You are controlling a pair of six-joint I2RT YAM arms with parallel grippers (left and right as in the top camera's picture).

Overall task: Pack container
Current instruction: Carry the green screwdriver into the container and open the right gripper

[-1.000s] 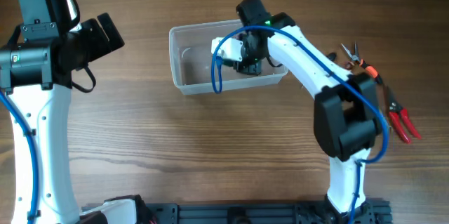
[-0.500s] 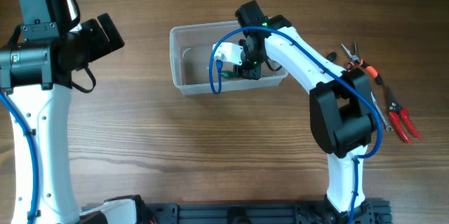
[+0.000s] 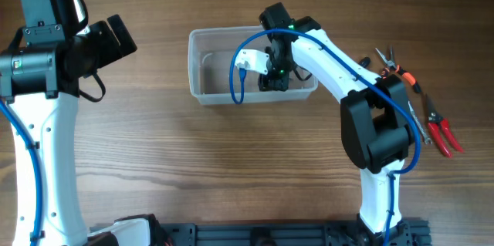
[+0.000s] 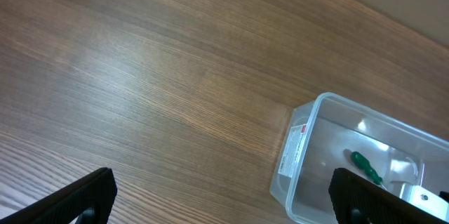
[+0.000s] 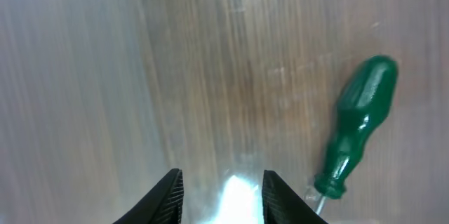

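The clear plastic container [image 3: 210,75] stands at the back middle of the table; it also shows in the left wrist view [image 4: 303,155]. My right gripper [image 3: 275,76] reaches down inside it, open and empty [image 5: 221,182]. A green-handled screwdriver [image 5: 358,122] lies on the container's floor just right of the jaws, apart from them; it also shows in the left wrist view [image 4: 365,166]. My left gripper [image 3: 116,36] is open and empty [image 4: 224,199], held above the table well left of the container.
Orange-handled pliers [image 3: 397,67] and red-handled cutters [image 3: 441,132] lie on the table at the right, beyond the right arm. A blue cable [image 3: 235,76] loops over the container.
My right gripper has shifted a little within the container, and the container has slid slightly to the right. The left arm has not moved.
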